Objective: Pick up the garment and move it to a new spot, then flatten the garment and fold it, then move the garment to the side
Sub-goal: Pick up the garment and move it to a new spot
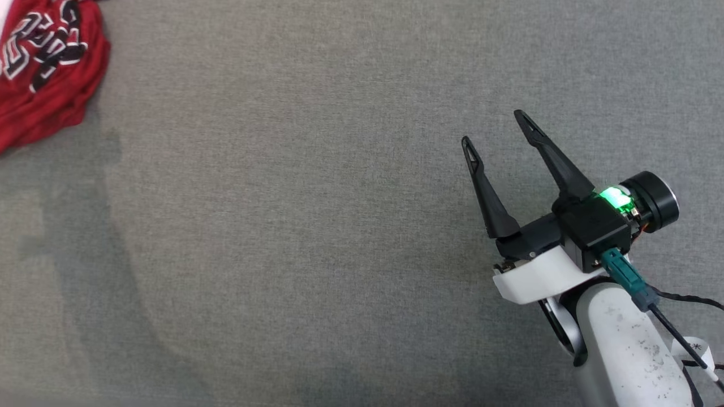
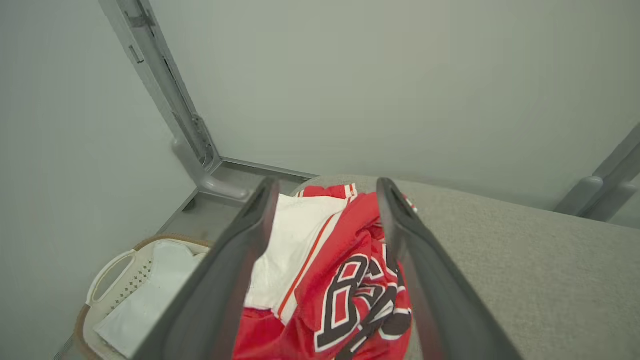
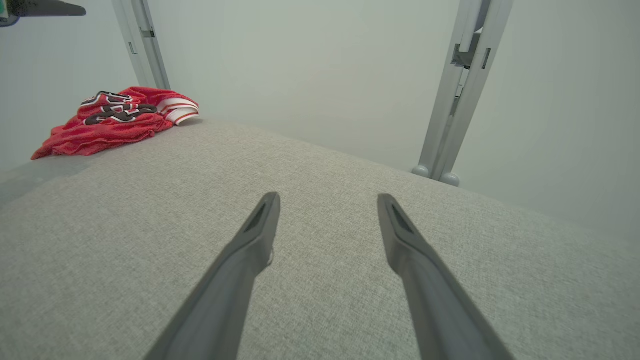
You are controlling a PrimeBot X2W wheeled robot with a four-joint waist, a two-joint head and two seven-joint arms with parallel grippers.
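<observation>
where the grey cloth-covered counter [image 1: 317,226] runs off the upper left of the head view, we see the garment [image 1: 48,73], a red jersey with black, white-edged lettering, lying crumpled in a heap on that far left corner. the right gripper [image 1: 493,128] sits at the lower right of that view, well apart from the garment, its two dark fingers spread wide with nothing between them. a green light [image 1: 615,198] glows on its wrist. in the right wrist view those fingers point out over bare counter, and the jersey lies far off at the upper left, near the counter's edge and a grey metal post [image 3: 144,45]. the left gripper [image 2: 327,185] shows in its own wrist view, fingers likewise spread wide and holding nothing, poised over the garment, which we see between and beneath them. we cannot tell whether the tips touch the cloth. a white panel with red stripes shows on the jersey there. beyond the counter's edge, lower down, stands a pale basket [image 2: 107,272] with a white cloth [image 2: 150,300] in it.
</observation>
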